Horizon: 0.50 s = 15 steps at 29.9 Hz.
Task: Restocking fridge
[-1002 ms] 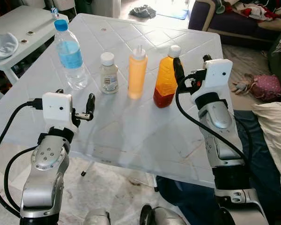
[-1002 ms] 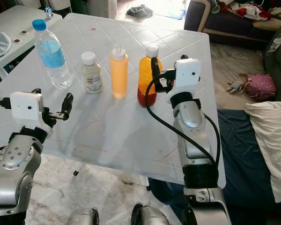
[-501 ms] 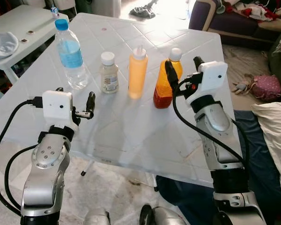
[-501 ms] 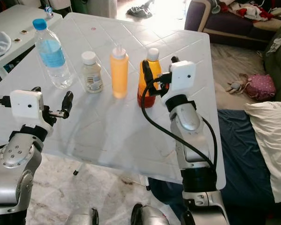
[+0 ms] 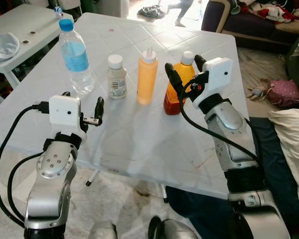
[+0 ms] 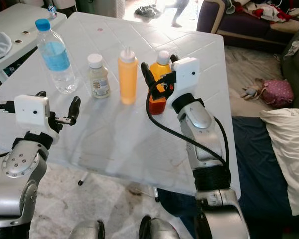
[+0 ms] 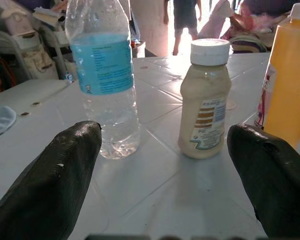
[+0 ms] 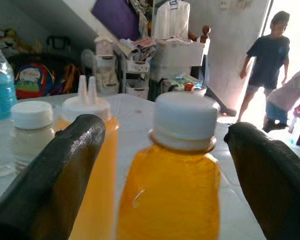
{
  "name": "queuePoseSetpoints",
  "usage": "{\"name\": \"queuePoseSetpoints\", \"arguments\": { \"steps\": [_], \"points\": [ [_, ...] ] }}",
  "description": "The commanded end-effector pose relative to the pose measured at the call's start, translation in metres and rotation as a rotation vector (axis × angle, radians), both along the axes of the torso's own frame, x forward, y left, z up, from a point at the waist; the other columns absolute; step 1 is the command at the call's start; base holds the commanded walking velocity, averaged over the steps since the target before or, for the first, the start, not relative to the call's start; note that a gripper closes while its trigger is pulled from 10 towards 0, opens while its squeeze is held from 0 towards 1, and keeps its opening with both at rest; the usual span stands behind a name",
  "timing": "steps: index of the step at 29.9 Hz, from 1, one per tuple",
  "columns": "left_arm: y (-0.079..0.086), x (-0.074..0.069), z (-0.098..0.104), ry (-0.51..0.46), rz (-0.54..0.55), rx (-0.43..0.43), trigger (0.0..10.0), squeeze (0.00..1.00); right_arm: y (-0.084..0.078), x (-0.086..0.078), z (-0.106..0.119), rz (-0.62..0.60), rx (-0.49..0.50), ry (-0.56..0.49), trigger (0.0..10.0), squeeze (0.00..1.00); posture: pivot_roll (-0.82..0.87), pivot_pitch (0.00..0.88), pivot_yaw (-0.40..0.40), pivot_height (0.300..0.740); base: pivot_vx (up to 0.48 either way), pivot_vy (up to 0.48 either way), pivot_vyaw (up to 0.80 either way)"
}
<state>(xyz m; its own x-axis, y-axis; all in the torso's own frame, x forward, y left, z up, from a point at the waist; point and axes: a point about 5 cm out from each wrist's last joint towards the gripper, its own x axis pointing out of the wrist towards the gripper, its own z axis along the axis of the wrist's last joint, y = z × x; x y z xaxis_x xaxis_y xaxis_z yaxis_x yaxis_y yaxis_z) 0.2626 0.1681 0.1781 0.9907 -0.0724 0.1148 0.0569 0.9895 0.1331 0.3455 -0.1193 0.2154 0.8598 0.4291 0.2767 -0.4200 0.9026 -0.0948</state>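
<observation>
Right gripper now astride orange bottle

A white tiled table carries a water bottle, small jar, and two orange bottles, possibly sauces.

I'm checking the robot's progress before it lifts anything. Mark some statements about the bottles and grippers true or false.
1. Four containers stand in a row on the white plastic table. True.
2. The right gripper is open around the orange juice bottle with the white cap. True.
3. The left gripper holds the clear water bottle with the blue cap. False: it is open, short of the bottle.
4. The yellow squeeze bottle lies on its side. False: upright.
</observation>
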Motion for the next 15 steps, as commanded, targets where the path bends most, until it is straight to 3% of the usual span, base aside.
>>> {"name": "queuePoseSetpoints", "arguments": {
  "steps": [1, 2, 15],
  "points": [
    [-0.002, 0.001, 0.001, -0.007, 0.001, 0.004, 10.0, 0.0, -0.003, 0.005, 0.005, 0.011, 0.014, -0.008, 7.1, 0.0, 0.1, 0.155, -0.073, 0.74, 0.0, 0.0, 0.0],
    [-0.002, 0.001, 0.001, -0.007, 0.0, 0.006, 10.0, 0.0, -0.003, 0.008, 0.006, 0.023, 0.013, -0.005, 0.0, 0.0, 0.1, 0.156, -0.072, 0.74, 0.0, 0.0, 0.0],
    [-0.002, 0.001, 0.002, -0.006, -0.003, 0.015, 10.0, 0.0, 0.002, 0.009, 0.019, 0.077, 0.01, -0.037, 0.0, 0.0, 0.1, 0.16, -0.074, 0.74, 0.0, 0.0, 0.0]
  ]
}}
